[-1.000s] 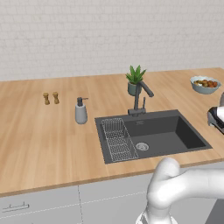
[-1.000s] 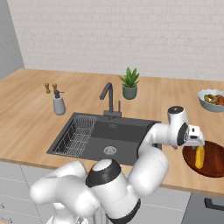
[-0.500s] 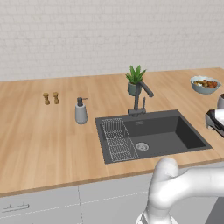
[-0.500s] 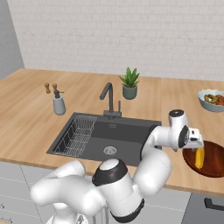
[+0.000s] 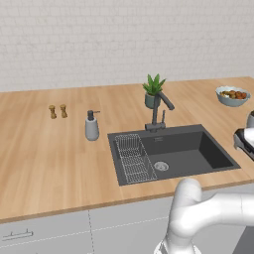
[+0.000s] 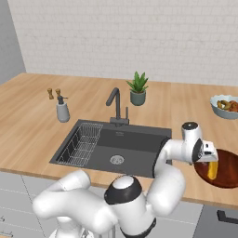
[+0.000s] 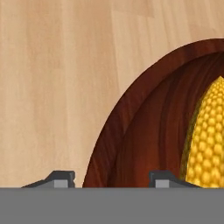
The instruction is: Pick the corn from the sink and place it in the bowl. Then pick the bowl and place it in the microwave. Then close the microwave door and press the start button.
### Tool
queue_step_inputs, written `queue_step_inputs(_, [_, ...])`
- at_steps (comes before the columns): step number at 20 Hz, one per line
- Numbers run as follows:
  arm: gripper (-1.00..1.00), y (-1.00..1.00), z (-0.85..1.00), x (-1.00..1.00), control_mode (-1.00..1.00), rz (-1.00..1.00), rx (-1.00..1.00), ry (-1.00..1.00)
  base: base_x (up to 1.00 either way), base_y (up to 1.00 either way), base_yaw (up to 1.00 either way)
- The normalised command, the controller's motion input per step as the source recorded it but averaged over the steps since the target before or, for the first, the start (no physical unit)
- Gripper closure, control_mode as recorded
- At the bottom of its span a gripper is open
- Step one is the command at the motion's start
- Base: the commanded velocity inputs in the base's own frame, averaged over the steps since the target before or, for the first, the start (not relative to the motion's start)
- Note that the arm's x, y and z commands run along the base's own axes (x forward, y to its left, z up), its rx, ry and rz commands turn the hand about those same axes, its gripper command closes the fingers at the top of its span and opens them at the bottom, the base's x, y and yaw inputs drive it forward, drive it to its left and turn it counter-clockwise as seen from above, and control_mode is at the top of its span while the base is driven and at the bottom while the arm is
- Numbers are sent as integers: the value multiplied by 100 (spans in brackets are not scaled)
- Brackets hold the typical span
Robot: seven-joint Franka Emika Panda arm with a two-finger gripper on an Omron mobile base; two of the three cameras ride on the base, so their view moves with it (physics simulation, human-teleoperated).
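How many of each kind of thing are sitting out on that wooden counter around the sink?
Bowls: 2, the brown bowl holding the corn, and the fruit bowl
Shakers: 2
Soap dispenser: 1
Potted plant: 1
Total: 6, or 7 with the corn

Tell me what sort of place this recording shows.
Most likely a rendered home kitchen: a dark grey recessed sink with an angular faucet set in a pale wooden countertop, a white brick wall behind, and grey drawer fronts below.
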Motion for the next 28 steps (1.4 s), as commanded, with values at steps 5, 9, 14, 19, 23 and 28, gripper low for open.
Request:
queue_step_inputs(5, [100,-1,-1,0,-100,0,0,0,0,0,0])
queue_step_inputs(9, [100,0,0,0,-100,0,0,1,0,0,0])
queue_step_inputs(14, [100,33,18,-32,-100,20,-14,-7,0,0,0])
queue_step_inputs(19, [100,21,3,-6,-100,38,-24,-23,0,0,0])
queue_step_inputs(23, [100,1,38,-23,-100,39,-19,-31,0,0,0])
queue_step_inputs(28, [100,29,90,-28,-100,44,-25,-14,0,0,0])
